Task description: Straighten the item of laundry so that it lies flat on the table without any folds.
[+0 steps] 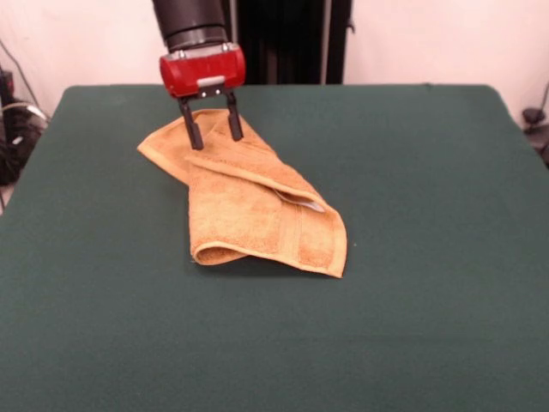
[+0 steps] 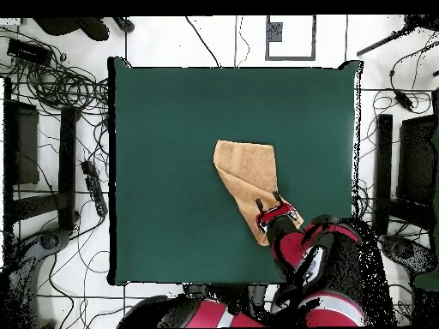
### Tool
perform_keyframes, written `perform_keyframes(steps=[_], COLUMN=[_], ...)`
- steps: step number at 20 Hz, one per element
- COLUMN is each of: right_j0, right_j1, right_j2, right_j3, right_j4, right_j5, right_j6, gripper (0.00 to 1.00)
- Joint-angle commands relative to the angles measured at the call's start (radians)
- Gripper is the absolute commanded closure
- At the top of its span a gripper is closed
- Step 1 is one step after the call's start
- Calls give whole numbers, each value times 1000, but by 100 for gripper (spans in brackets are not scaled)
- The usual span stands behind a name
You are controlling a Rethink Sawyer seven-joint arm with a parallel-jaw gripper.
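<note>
While the arm (image 1: 193, 21) comes down from above, its red-bodied gripper (image 1: 211, 130) hangs over the far end of the towel (image 1: 249, 202), its two dark fingers (image 1: 192, 129) spread apart with a clear gap between them; their tips reach the cloth's far edge, though whether they press on it or hover just above cannot be told; nothing is clamped between them. The golden-orange towel lies somewhat toward the robot's side of the green table (image 1: 429, 257), folded over itself into a long, slanted bundle; one layer laps diagonally across another, a woven band shows near the front corner, and a small pale tag (image 1: 314, 205) peeks from between the layers. From overhead the towel (image 2: 249, 176) tapers toward the gripper (image 2: 269, 203), and the arm's red and black links (image 2: 313, 257) cover the table edge (image 2: 171, 278) beside it; the rest of the tabletop around the cloth is bare green. Beyond the table, tangled cables (image 2: 51, 81) lie on the pale floor at one side, and dark stands (image 2: 383, 171) flank the other.
</note>
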Motion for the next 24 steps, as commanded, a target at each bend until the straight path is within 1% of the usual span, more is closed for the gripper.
perform_keyframes(steps=[1, 13, 21, 24], right_j0=[28, 52, 102, 116], right_j1=[43, 89, 131, 138], right_j2=[41, -3, -20, -26], right_j3=[-77, -111, -142, -146], right_j4=[86, 113, 9, -7], right_j5=[101, 103, 150, 153], right_j6=[-273, -277, -142, -116], gripper=[0, 0, 0, 0])
